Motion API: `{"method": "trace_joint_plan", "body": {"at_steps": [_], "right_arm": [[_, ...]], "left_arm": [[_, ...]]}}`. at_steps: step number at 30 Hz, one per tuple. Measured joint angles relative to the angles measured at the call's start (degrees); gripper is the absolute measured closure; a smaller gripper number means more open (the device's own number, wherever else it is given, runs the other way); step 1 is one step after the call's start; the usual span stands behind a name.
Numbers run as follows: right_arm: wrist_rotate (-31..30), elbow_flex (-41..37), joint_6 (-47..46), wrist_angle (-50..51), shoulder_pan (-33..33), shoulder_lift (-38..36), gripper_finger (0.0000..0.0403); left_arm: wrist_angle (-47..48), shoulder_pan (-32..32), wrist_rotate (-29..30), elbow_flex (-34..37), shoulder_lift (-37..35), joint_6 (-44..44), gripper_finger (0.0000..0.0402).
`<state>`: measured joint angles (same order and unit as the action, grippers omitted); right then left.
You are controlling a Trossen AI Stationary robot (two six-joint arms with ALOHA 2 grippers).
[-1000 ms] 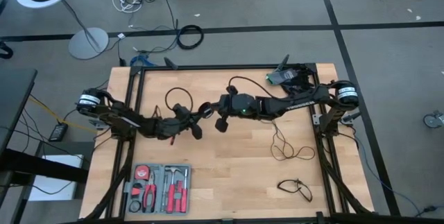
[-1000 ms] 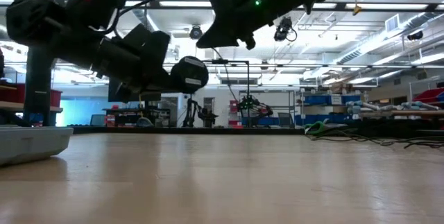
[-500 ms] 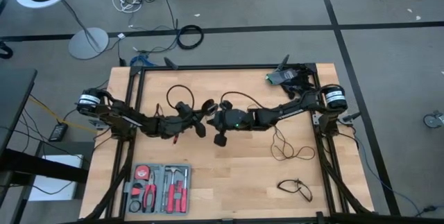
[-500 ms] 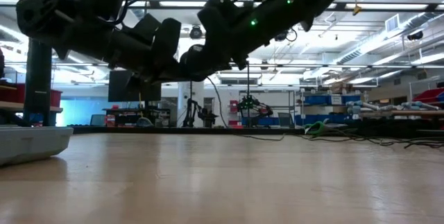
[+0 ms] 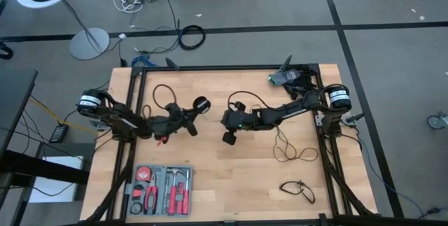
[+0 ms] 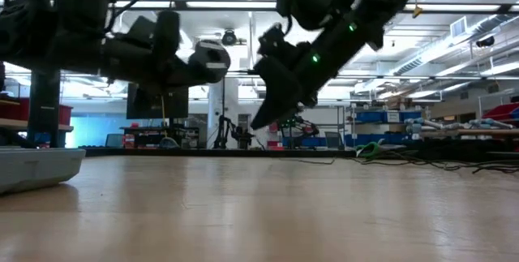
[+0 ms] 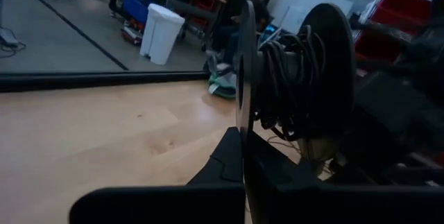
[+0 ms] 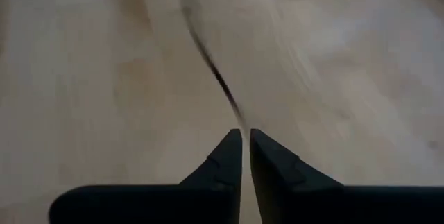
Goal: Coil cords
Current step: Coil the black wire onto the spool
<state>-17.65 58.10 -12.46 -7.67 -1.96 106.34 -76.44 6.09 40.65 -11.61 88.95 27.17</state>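
1. Left tool [image 5: 187, 117] raised over the bench [image 5: 231, 177], left of centre – clenched on the long cord's black disc [image 7: 326, 50], with several turns of cord [image 7: 284, 78] already bunched against it in the left wrist view.
2. Right tool [image 5: 229, 122] just right of bench centre, angled downward; fingers [image 8: 229, 156] nearly closed with only a slim gap, thin cord [image 8: 218, 78] running out from between them – pinched or merely guided, cannot tell.
3. Remaining long cord trailing rightward along the right arm to a loose tangle [image 5: 290, 149] on the bench near the right edge – not yet wound.
4. Short cord [image 5: 299, 189] lying loose near the front right corner, apparently untouched.
5. Progress judged early to middle: some wraps made, most slack left, second cord still to do.
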Motion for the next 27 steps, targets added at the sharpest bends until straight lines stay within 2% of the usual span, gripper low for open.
{"method": "trace_joint_plan", "body": {"at_steps": [7,12,15,19,24,27], "right_arm": [[4.74,-13.6,-5.42,-12.64,0.55,-4.59,0.0374],[5.92,-24.71,-7.61,-30.44,0.16,-9.29,0.0374],[4.77,-29.03,-7.93,-43.03,-0.18,-8.76,0.0374],[0.74,-27.93,-4.61,-50.77,-0.3,-3.95,0.0373],[0.85,-19.89,3.93,-49.84,0.52,3.09,0.0361],[0.82,-14.13,8.26,-45.1,1.34,5.5,0.0344]], "left_arm": [[-1.86,0.02,0.21,2.91,0.01,1.96,0.0402],[-1.82,0.02,0.23,2.86,0.0,-0.05,0.0402],[-1.81,0.02,0.27,2.78,0.0,-1.42,0.0402],[-0.75,0.02,0.37,1.43,-0.02,-2.09,0.0402],[-0.26,0.02,0.42,0.76,0.0,-3.26,0.0402],[-0.09,0.02,0.37,0.81,0.0,-2.98,0.0402]]}}
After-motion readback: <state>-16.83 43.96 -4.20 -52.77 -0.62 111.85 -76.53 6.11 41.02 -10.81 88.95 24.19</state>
